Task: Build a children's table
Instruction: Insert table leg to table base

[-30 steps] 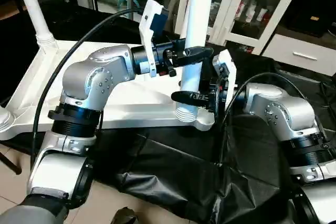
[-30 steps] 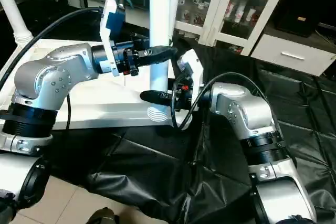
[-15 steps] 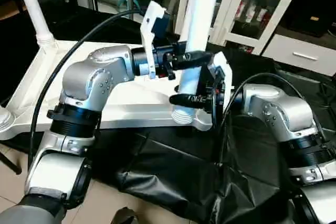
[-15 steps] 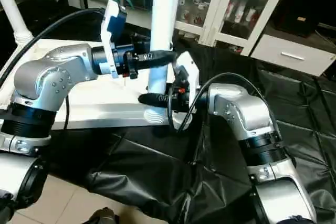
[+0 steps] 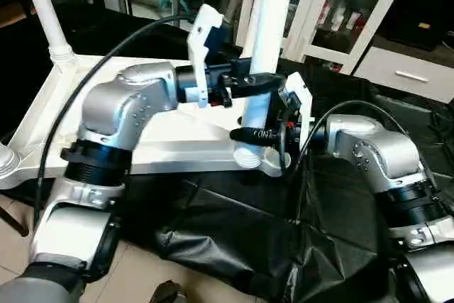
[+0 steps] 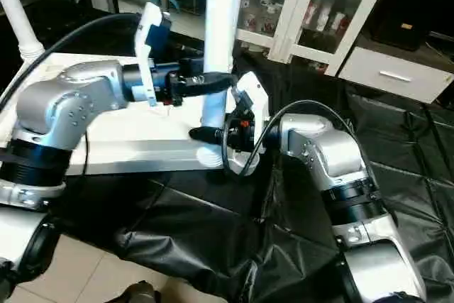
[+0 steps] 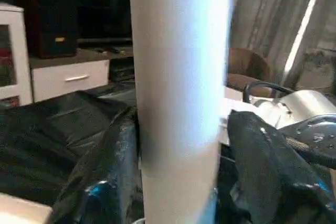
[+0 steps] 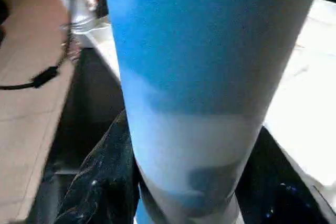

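- Between both claws, the leg point(image 5: 266, 26) is held upright beside the top's point(image 5: 177, 140) corner socket.
- Left gripper point(image 5: 257, 84) pinches it higher; right gripper point(image 5: 257, 135) clamps lower.
- Since earlier, the right arm has edged closer.

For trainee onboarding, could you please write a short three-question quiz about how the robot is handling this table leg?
1. True or false: both grippers hold the same upright leg.
2. Which gripper grips it higher: A) left gripper B) right gripper?
3. Fill in: the leg's ribbed base is held beside a corner ______ of the table top.

Key: 1 true; 2 A; 3 socket.
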You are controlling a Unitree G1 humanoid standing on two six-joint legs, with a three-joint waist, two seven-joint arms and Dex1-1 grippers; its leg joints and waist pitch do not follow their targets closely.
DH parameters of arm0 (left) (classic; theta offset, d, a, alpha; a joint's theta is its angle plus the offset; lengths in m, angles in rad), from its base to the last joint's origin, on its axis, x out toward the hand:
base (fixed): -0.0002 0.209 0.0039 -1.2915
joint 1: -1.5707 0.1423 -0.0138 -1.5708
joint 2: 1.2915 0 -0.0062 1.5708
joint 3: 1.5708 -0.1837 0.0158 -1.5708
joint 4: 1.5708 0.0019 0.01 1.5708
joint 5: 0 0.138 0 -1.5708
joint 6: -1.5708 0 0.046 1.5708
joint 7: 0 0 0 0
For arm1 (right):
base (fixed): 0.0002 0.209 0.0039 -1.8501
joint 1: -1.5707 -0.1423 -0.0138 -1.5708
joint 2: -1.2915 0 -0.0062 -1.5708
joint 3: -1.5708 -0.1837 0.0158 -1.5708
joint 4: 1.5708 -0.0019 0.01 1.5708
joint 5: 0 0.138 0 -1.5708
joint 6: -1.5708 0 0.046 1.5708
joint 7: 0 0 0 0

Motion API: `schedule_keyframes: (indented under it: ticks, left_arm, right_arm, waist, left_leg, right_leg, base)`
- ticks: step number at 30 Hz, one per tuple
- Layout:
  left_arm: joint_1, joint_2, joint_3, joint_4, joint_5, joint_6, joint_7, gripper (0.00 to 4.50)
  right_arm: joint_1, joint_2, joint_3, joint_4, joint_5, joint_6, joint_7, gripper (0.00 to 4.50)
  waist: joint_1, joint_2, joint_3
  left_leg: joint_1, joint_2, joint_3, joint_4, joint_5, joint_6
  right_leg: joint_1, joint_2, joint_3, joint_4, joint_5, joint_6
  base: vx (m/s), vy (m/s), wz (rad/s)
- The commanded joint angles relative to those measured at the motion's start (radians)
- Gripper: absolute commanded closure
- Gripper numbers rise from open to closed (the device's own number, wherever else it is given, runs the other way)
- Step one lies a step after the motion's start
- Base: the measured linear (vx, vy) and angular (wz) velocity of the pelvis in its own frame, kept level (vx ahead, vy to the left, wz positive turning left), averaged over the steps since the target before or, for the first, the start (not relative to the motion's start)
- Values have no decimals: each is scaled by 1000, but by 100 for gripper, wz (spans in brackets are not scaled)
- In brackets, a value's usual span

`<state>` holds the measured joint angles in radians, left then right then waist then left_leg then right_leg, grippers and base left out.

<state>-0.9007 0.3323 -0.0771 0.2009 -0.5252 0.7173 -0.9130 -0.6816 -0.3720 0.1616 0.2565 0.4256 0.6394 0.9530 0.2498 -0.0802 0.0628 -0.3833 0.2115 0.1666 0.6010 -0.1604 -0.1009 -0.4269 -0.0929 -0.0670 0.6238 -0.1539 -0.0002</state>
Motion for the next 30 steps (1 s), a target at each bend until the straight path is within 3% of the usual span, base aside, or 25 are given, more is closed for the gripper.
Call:
schedule_keyframes:
  ticks: [1, 5, 6, 9, 12, 13, 15, 16, 17, 19, 21, 22, 24, 26, 29, 30]
  left_arm:
    - [0, 2, 38, -3, -1, -23, 14, 129]
    - [-3, -9, 82, 35, 26, -129, 51, 105]
    - [3, -9, 95, 50, 31, -169, 53, 105]
    - [35, 3, 92, 87, 76, -254, 66, 105]
    - [126, 66, -72, 111, 232, -366, 17, 105]
    - [164, 72, -132, 125, 278, -412, -12, 105]
    - [190, 71, -171, 137, 303, -439, -33, 105]
    - [205, 60, -184, 153, 306, -447, -51, 105]
    - [214, 54, -205, 173, 322, -463, -61, 105]
    - [212, 47, -259, 252, 388, -517, -72, 105]
    - [205, 41, -276, 297, 416, -548, -65, 105]
    - [199, 37, -285, 327, 428, -558, -64, 105]
    - [192, 34, -294, 359, 447, -581, -62, 105]
    - [178, 27, -321, 431, 482, -624, -81, 105]
    - [156, 16, -331, 491, 509, -651, -65, 105]
    - [147, 14, -332, 513, 519, -660, -53, 105]
  right_arm:
    - [-33, 8, -70, 59, -22, -56, -76, 260]
    - [-54, 25, -116, 131, -35, -99, -153, 260]
    - [-56, 26, -125, 156, -46, -120, -180, 260]
    - [-59, 22, -134, 222, -86, -183, -238, 260]
    - [-54, 18, -157, 307, -118, -258, -309, 260]
    - [-46, 19, -162, 324, -124, -271, -316, 260]
    - [-36, 20, -165, 327, -127, -277, -315, 260]
    - [-28, 21, -167, 321, -127, -277, -308, 260]
    - [-16, 20, -168, 304, -121, -269, -296, 260]
    - [16, 18, -167, 245, -103, -249, -263, 260]
    - [27, 17, -161, 228, -98, -248, -255, 260]
    - [34, 17, -158, 217, -96, -246, -252, 260]
    - [38, 19, -157, 212, -97, -248, -252, 260]
    - [56, 24, -155, 182, -96, -238, -254, 261]
    - [72, 25, -148, 161, -103, -232, -247, 261]
    - [74, 27, -148, 157, -104, -231, -245, 261]
  waist:
    - [-6, 2, -81]
    - [-8, 1, -80]
    - [-5, 8, -81]
    - [-8, 8, -82]
    - [-13, 11, -84]
    - [-15, 19, -86]
    - [-15, 21, -91]
    - [-15, 17, -92]
    - [-16, 26, -91]
    - [-18, 27, -92]
    - [-22, 24, -87]
    - [-31, 37, -88]
    - [-42, 31, -85]
    - [-56, 39, -85]
    - [-61, 40, -85]
    - [-62, 46, -86]
  left_leg:
    - [18, 9, 5, -75, -234, -75]
    - [19, 6, 6, -75, -256, -81]
    - [19, 6, 4, -75, -259, -83]
    - [20, 7, 3, -77, -261, -89]
    - [22, 9, 3, -80, -255, -88]
    - [22, 7, 3, -78, -244, -87]
    - [22, 8, 5, -73, -225, -87]
    - [18, 7, 5, -72, -207, -81]
    - [18, 6, 7, -70, -202, -76]
    - [16, 6, 6, -69, -213, -68]
    - [16, 5, 6, -72, -245, -61]
    - [19, 5, 4, -73, -273, -67]
    - [16, 4, 3, -75, -285, -64]
    - [19, 5, 2, -76, -303, -62]
    - [19, 7, -1, -75, -309, -60]
    - [18, 7, -2, -75, -308, -59]
  right_leg:
    - [51, -49, 34, -60, -252, -133]
    - [50, -48, 34, -63, -270, -131]
    - [49, -50, 35, -66, -274, -123]
    - [50, -47, 33, -63, -262, -112]
    - [47, -47, 34, -62, -252, -94]
    - [47, -45, 36, -59, -232, -99]
    - [50, -43, 35, -49, -173, -121]
    - [53, -42, 35, -49, -145, -128]
    - [51, -41, 35, -47, -115, -145]
    - [57, -40, 35, -43, -93, -163]
    - [58, -40, 35, -53, -134, -154]
    - [55, -42, 35, -56, -167, -150]
    - [59, -44, 35, -62, -204, -146]
    - [55, -43, 34, -68, -232, -144]
    - [57, -45, 34, -65, -227, -156]
    - [58, -47, 33, -64, -223, -163]
  base:
    - [0, 0, 0]
    - [0, 0, 0]
    - [0, 0, 0]
    - [0, 0, 0]
    - [0, 0, 0]
    - [0, 0, 0]
    - [0, 0, 0]
    - [0, 0, 0]
    - [0, 0, 0]
    - [0, 0, 0]
    - [0, 0, 0]
    - [0, 0, 0]
    - [0, 0, 0]
    - [0, 0, 0]
    - [0, 0, 0]
    - [0, 0, 0]
